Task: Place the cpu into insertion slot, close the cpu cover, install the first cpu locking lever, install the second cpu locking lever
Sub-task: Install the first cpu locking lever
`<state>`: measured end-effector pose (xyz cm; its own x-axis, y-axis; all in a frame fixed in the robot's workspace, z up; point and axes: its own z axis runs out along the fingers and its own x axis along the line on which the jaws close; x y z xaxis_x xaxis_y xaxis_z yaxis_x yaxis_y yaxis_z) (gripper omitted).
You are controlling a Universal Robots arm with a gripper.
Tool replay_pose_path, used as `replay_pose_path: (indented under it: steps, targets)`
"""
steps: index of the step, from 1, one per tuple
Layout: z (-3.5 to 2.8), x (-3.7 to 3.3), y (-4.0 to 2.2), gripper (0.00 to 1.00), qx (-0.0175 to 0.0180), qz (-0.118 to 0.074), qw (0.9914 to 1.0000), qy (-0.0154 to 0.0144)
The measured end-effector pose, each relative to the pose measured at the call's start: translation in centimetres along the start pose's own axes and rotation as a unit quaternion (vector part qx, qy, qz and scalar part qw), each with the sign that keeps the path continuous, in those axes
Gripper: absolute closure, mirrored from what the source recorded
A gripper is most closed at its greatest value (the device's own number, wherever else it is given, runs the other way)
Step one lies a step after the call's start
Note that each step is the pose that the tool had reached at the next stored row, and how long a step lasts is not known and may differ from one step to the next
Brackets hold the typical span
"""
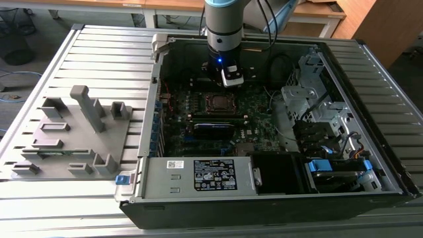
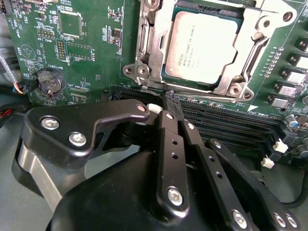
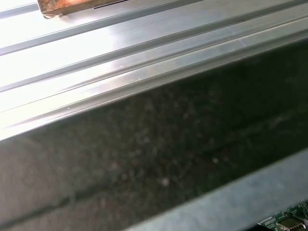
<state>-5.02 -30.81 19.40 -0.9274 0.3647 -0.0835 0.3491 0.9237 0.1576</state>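
The cpu [image 2: 202,45] lies flat in the insertion slot [image 1: 217,102] on the green board, its grey metal face up. The silvery cpu cover [image 2: 155,43] is down around it, framing the chip on all sides. Thin metal lever rods [image 2: 192,88] run along the frame's edges; whether they are latched I cannot tell. My gripper [image 2: 172,103] hangs just beside the socket, over the black memory slots, its two black fingers [image 2: 166,139] pressed together with nothing between them. In the exterior view the gripper [image 1: 229,82] sits just behind the socket, low inside the case.
The open computer case [image 1: 152,99] walls me in on all sides. Long memory slots [image 2: 231,125], a coin battery [image 2: 50,79], a drive cage [image 1: 310,99] and a power supply [image 1: 198,176] surround the socket. A grey fixture [image 1: 73,134] stands on the ribbed table [image 3: 96,57].
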Motion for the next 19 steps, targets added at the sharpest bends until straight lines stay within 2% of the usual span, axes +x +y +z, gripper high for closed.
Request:
replay_pose_path:
  steps: [14,19]
  targets:
    - [0.04,-0.26,0.1,0.89,0.0026,0.0,1.0,-0.001]
    - [-0.56,-0.31,0.2,0.89,0.0025,0.0,1.0,-0.001]
